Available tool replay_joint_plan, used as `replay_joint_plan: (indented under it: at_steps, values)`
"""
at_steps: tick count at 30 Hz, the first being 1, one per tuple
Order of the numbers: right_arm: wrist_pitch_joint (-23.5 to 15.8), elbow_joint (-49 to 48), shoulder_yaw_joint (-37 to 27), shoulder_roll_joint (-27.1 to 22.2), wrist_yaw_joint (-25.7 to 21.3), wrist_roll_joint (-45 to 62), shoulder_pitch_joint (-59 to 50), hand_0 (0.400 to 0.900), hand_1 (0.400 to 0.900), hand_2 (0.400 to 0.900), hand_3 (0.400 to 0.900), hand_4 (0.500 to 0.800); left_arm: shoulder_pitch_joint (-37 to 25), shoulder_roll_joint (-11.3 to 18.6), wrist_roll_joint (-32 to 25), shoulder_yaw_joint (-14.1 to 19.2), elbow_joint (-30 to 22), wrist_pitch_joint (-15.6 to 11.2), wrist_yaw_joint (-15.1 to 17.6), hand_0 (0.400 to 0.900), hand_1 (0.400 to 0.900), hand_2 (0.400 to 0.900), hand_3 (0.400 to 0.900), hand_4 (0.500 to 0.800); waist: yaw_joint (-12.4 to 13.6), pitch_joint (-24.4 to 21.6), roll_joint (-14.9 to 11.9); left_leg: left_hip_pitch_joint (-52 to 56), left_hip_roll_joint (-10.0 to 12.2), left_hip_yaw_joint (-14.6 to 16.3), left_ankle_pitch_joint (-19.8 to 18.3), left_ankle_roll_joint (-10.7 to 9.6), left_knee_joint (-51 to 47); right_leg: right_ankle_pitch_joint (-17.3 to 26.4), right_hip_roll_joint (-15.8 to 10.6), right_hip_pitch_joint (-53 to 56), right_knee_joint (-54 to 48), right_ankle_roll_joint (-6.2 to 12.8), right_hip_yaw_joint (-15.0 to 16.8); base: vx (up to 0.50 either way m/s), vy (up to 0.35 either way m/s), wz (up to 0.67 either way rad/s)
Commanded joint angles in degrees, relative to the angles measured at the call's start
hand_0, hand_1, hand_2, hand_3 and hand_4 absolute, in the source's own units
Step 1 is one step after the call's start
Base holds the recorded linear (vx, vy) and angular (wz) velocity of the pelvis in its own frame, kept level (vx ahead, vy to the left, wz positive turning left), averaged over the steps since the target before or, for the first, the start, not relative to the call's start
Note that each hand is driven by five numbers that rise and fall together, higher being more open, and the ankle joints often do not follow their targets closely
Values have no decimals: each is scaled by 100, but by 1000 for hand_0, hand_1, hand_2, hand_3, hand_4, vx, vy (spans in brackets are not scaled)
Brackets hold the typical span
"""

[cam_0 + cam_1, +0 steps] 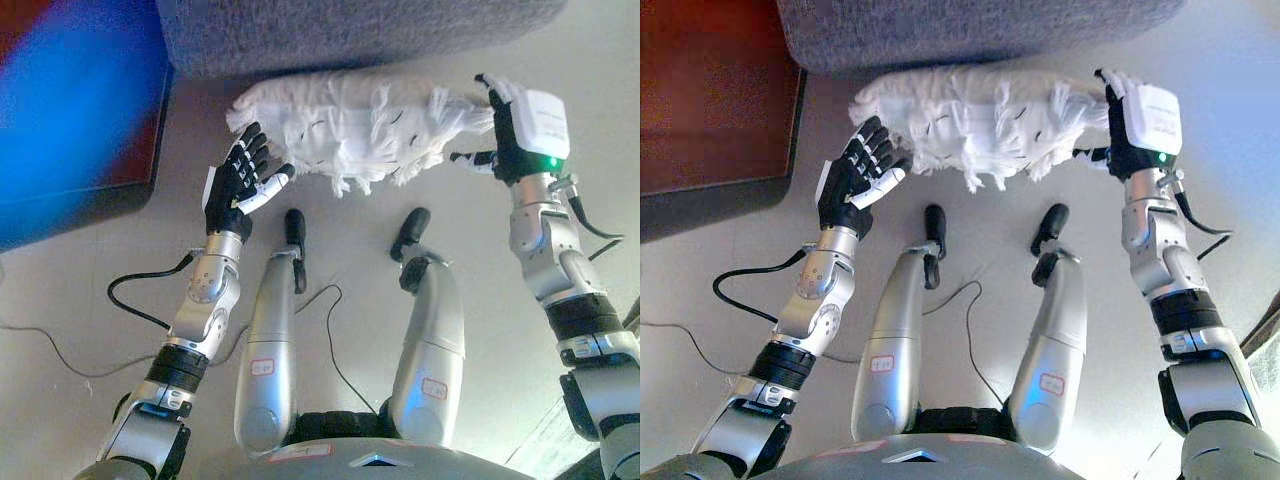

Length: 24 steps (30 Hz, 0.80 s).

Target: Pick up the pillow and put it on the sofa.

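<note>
I am at the reach-in step of the pick: the white shaggy pillow (pixel 365 130) lies on the pale floor (pixel 80 300) between my two hands, its far long edge up against the base of the grey sofa (pixel 350 30), and it is not yet lifted. My left hand (pixel 240 185) sits at the pillow's left end, palm turned toward it, fingers spread apart and only loosely bent, the fingertips (pixel 255 140) right at the fringe and the thumb reaching toward the lower corner; I cannot tell whether they truly touch the fabric or merely brush the tufts. My right hand (pixel 1125 130) is at the opposite end, seen mostly from its back, fingers extended along the pillow's right edge with one white tip up by the top corner and the thumb jutting inward toward the fringe; it is not clamped on anything that I can see. Beyond my left fingers stands a dark reddish-brown cabinet (pixel 710 100), well clear of the pillow. As I judge it, the next move calls for closing my right hand on the right end of the soft body while my left hand stays open, then raising it and carrying it forward, away from me, onto the sofa seat just past my fingertips.
</note>
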Motion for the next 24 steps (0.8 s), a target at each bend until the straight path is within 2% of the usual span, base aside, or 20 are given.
replay_joint_plan:
  at_steps: [1, 5, 7, 14, 15, 16, 24]
  values:
    - [103, -144, -116, -349, -778, 6, -606, 900, 900, 900, 900, 800, 38, 92, -200, -3, -1026, -609, 162, 900, 900, 900, 900, 800, 143, -67, 132, 82, 73, -220, -655, -190, 370, -172, -111, -75, 516, 658, 328, 5, 17, 7]
    - [191, -9, 33, -390, -824, 34, -1140, 900, 900, 900, 900, 800, -27, 169, -295, -77, -1224, -648, 200, 900, 900, 900, 900, 800, 250, -2, 116, -354, 9, -318, -690, -182, 658, -266, -132, -453, 755, 627, 338, 9, 8, 7]
    - [172, -19, 184, -439, -681, 171, -1422, 900, 900, 900, 900, 800, -68, 227, -309, -76, -1309, -627, 203, 900, 900, 900, 900, 800, 298, 33, 55, -517, -8, -344, -689, -189, 733, -283, -131, -592, 820, 614, 356, 13, 8, 4]
    - [-188, -140, 609, -506, -152, 1092, -2091, 900, 900, 900, 900, 800, -17, 362, -463, 51, -1428, -539, 211, 900, 900, 900, 900, 800, 439, 76, -206, -892, -82, -511, -661, -235, 952, -354, -130, -858, 976, 556, 325, 22, -10, 7]
    - [-219, -90, 671, -499, -86, 1218, -2168, 559, 559, 559, 559, 595, 8, 382, -479, 73, -1438, -523, 217, 900, 900, 900, 900, 800, 456, 80, -237, -918, -83, -530, -652, -245, 958, -352, -123, -874, 977, 554, 321, 0, 0, 0]
    - [-223, -4, 749, -478, -70, 1337, -2301, 400, 400, 400, 400, 500, 20, 407, -509, 89, -1420, -509, 224, 900, 900, 900, 900, 800, 487, 91, -273, -919, -83, -542, -630, -252, 926, -336, -115, -887, 956, 557, 302, 0, 0, 0]
    - [-199, -73, 875, -299, 286, 2055, -2794, 400, 400, 400, 400, 500, 92, 422, -599, 352, -1398, -381, 396, 900, 900, 900, 900, 800, 486, 132, -531, -951, -74, -596, -466, -310, 611, -256, -64, -884, 731, 563, 194, -1, -3, 2]
